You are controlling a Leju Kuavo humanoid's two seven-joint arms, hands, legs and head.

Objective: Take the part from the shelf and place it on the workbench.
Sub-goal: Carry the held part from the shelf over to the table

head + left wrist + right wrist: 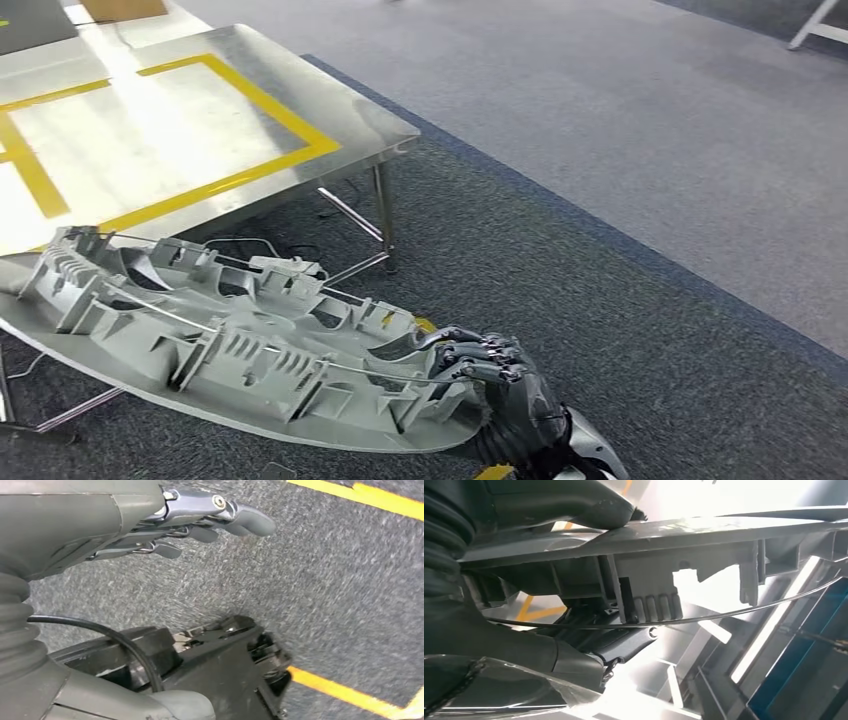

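Carry step in hand: the part (230,340), a long grey ribbed plastic moulding, is off the shelf and held in the air in front of the robot, low over dark carpet (620,330), its far end overlapping the near edge of the steel workbench (180,130) in the head view. The right hand (500,385) grips the part's near end, dark fingers (480,360) curled over the ribs; the right wrist view shows the thumb (589,505) pressed on the opposite face. The left hand (200,520) hangs over carpet, fingers loosely extended, holding nothing. Judgement: placement not yet done. The next move calls for lifting and swinging the part over the yellow-taped rectangle (250,100), keeping it level, then lowering it flat before release.
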